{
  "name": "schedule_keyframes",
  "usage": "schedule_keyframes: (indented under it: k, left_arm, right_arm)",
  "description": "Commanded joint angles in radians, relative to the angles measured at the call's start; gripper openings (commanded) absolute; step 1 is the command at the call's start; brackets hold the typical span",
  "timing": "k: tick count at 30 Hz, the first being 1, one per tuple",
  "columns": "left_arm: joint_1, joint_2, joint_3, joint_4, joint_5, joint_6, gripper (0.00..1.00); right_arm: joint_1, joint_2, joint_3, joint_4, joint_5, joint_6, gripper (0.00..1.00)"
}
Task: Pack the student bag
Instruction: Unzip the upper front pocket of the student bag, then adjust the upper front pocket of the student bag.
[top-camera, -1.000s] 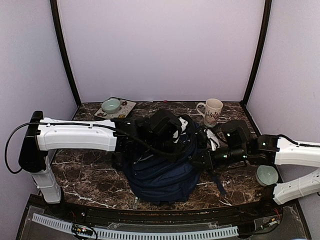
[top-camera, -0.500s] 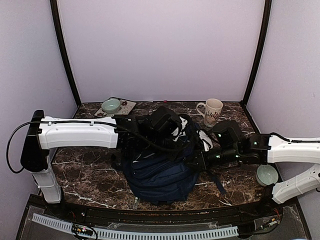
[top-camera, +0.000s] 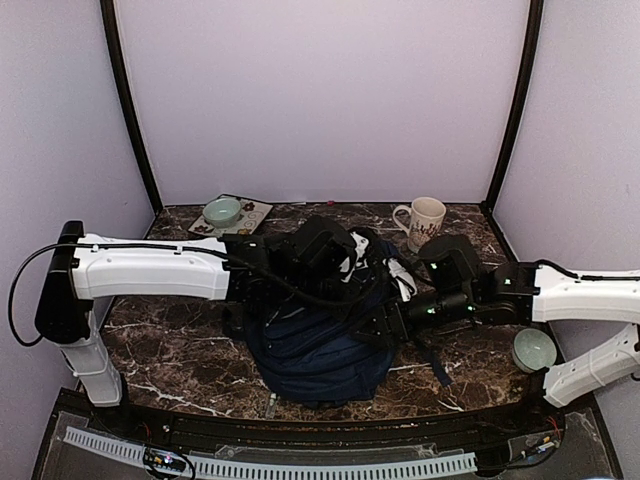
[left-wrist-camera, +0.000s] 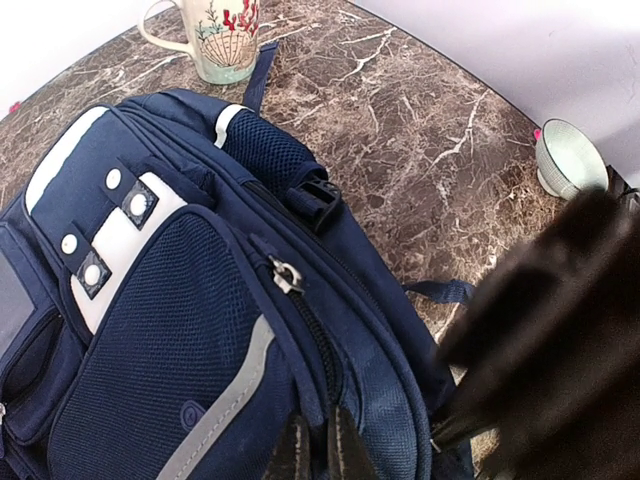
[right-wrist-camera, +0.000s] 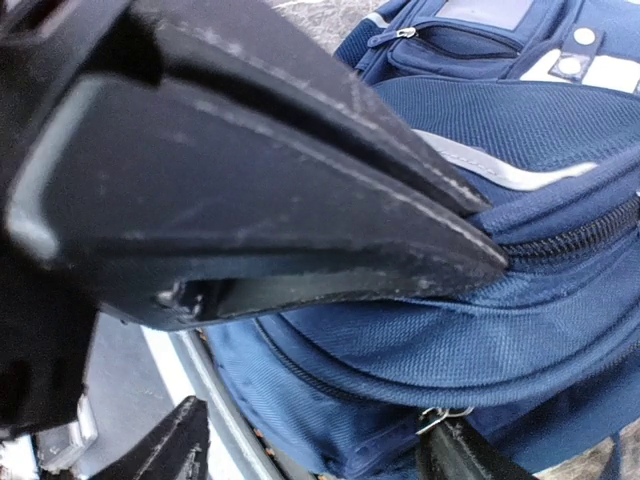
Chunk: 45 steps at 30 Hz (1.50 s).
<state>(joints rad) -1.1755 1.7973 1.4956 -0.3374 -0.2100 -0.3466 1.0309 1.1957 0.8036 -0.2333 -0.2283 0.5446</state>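
- One student bag (top-camera: 315, 345), navy blue with white patches and grey stripes, heaped in the middle of the dark marble worktop (top-camera: 170, 350).
- Clenched left claw (left-wrist-camera: 315, 445), pinching the blue fabric right at a zipper line on the upper part of the bag.
- Released right claw (right-wrist-camera: 320, 445), fingers spread wide, low against the right side of the bag, blue cloth between them.
- Behind the bag to the right, upright cream mug (top-camera: 425, 222) with red pattern, near a strap.
- Small pale green bowl (top-camera: 533, 350) near the right edge of the worktop.
- Second pale bowl (top-camera: 222, 211) at back left, on a flat tray (top-camera: 255, 212).
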Motion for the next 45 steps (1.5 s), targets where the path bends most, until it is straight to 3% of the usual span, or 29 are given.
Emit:
schedule_keyframes:
  k: [1, 5, 12, 28, 33, 41, 45]
  left_arm:
    - [0.007, -0.119, -0.065, 0.094, -0.047, -0.020, 0.00]
    - [0.007, -0.166, -0.122, 0.116, -0.049, -0.015, 0.00]
    - [0.007, -0.213, -0.179, 0.135, -0.048, -0.020, 0.00]
    - [0.007, -0.242, -0.180, 0.164, -0.019, -0.024, 0.00]
    - [0.006, -0.244, -0.179, 0.159, -0.006, -0.036, 0.00]
    - [0.005, -0.246, -0.170, 0.123, -0.009, -0.061, 0.00]
    - [0.005, -0.251, -0.143, 0.062, -0.035, -0.075, 0.04]
  right_arm:
    - [0.008, -0.026, 0.064, -0.023, -0.031, -0.037, 0.75]
    - [-0.016, -0.086, 0.055, -0.058, 0.001, 0.024, 0.78]
    - [-0.229, -0.087, 0.042, -0.007, -0.218, 0.185, 0.79]
    - [-0.295, 0.125, 0.062, 0.195, -0.294, 0.365, 0.62]
    - [-0.296, 0.158, 0.062, 0.265, -0.337, 0.405, 0.48]
    - [-0.291, 0.148, 0.028, 0.401, -0.377, 0.497, 0.12]
    - [-0.271, 0.173, 0.033, 0.429, -0.403, 0.499, 0.02]
